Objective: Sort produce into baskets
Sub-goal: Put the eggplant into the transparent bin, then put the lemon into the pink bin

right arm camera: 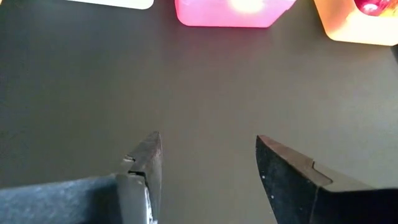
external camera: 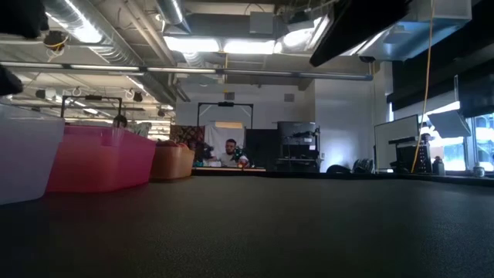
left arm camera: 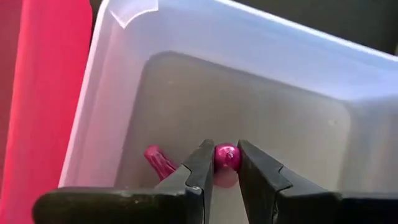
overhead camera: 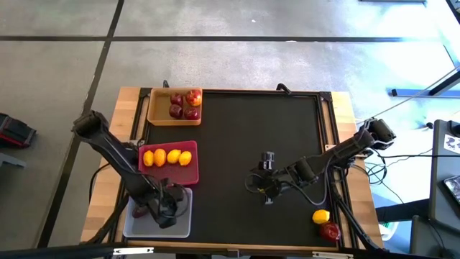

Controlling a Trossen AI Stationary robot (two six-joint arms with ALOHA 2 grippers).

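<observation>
Left gripper [left arm camera: 226, 163] around purple root [left arm camera: 227, 158]

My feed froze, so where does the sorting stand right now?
Done: four apples in the wood tray, four lemons in the pink tray. In hand: the left gripper holds a purple root over the clear tray, where another root already lies. Left: a lemon and an apple near the right table edge; the right gripper hangs open and empty.

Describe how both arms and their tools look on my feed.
Both arms are dark, jointed tubes. The left arm and right arm each carry looped black cables. Each tool has two dark, flat, wedge-shaped fingers. I can see no markings.
</observation>
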